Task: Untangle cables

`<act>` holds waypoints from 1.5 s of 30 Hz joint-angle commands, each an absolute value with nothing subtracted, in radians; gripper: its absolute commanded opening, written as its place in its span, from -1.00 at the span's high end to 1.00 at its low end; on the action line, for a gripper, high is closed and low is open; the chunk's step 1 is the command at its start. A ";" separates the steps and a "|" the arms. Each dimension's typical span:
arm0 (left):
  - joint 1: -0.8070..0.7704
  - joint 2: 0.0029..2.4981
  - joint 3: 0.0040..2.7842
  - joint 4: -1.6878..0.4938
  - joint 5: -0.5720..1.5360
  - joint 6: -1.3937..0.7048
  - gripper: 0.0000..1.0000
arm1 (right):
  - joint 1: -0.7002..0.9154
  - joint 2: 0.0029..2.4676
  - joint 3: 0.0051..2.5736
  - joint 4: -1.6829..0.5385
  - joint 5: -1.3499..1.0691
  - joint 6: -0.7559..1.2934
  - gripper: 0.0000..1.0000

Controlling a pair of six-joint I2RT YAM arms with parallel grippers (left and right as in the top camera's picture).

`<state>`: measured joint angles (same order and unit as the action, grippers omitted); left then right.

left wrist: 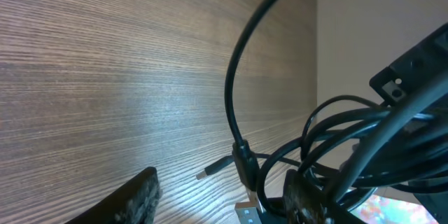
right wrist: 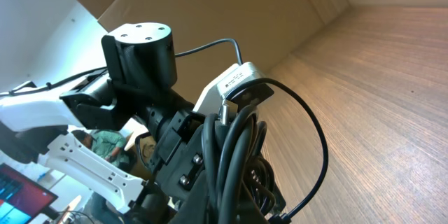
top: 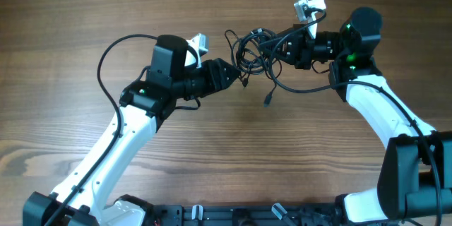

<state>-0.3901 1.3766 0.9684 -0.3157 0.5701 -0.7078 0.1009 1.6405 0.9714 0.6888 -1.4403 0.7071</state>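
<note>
Right gripper (top: pixel 284 46) is clamped on the cables (top: pixel 254 42). Left gripper (top: pixel 239 75) has its fingers apart, aimed straight at them, just beside the loops.

The tabletop (top: pixel 233 155) is pale brown wood, its streaky grain running side to side. Towards the far edge there is a knot of thin black cables (top: pixel 256 48); it hangs well above the wood, held in my right gripper. One strand trails nearer, ending in a small plug (top: pixel 268 102).
</note>
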 commanded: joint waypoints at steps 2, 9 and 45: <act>-0.479 1.478 0.974 -0.283 0.496 -0.685 -0.15 | 0.105 1.626 0.988 0.691 -1.465 0.736 0.91; -0.471 1.668 0.974 -0.450 0.353 -0.688 0.08 | 0.081 1.626 0.988 0.794 -1.404 0.825 0.91; -0.345 1.663 0.974 0.147 1.151 -0.425 -1.00 | 0.030 1.627 0.988 0.601 -1.604 0.635 0.91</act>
<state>-0.3252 1.6627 0.9714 0.1360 1.1870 -0.4679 0.0284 1.6444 0.9657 0.5751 -1.5215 0.6113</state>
